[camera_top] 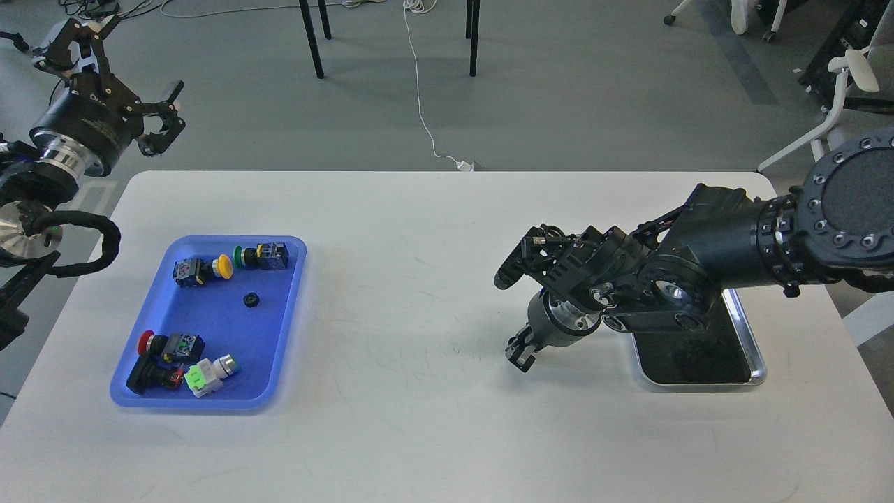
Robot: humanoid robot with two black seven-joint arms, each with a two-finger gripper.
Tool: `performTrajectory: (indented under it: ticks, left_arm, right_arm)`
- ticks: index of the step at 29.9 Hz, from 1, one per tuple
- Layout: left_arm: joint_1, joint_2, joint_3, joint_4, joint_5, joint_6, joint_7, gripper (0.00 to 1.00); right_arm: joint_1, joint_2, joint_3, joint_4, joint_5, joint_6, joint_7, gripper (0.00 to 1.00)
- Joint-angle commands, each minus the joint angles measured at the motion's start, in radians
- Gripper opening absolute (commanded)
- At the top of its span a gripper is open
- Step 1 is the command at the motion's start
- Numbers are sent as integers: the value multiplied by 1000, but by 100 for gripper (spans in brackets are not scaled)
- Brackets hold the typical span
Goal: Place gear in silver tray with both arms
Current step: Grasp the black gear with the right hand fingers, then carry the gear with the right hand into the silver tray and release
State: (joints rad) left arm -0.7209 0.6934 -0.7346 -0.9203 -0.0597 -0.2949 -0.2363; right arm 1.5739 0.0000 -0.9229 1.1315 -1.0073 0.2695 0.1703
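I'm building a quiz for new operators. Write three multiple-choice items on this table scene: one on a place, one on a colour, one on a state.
1. Where does the gear lie?
A. At the right gripper's fingers
B. In the silver tray
C. In the blue tray

2. What colour is the cap of the push button lying beside the green-capped one at the blue tray's far end?
A. White
B. Yellow
C. Orange

3. How does the left gripper stand?
A. Shut on the gear
B. Resting inside the blue tray
C. Open, raised beyond the table's far left corner

Key: 1 A, the gear is at the right gripper's fingers, low over the bare table, while the silver tray lies under the right arm. 2 B, the dome is plainly yellow. 3 C, its fingers are spread, holding nothing, with floor behind it.
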Motion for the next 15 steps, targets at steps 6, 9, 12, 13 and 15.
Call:
performTrajectory:
  ticks: [6,9,12,13,15]
  left_arm:
    - [1,3,1,0,0,-1,0,98]
    - [1,11,1,0,0,-1,-1,98]
    - [1,17,-2,0,0,-3,0,98]
    - [1,21,-2,0,0,-3,0,98]
    - [1,31,-3,0,0,-4,-1,98]
  right_arm:
    - [0,0,1,2,24,-1,0,17]
    - [1,0,1,5,24,-1,0,15]
    - [27,0,3,10,26,0,2,15]
    - [47,-20,4,8,26,0,2,15]
    - [95,-76,25,7,24,0,6,15]
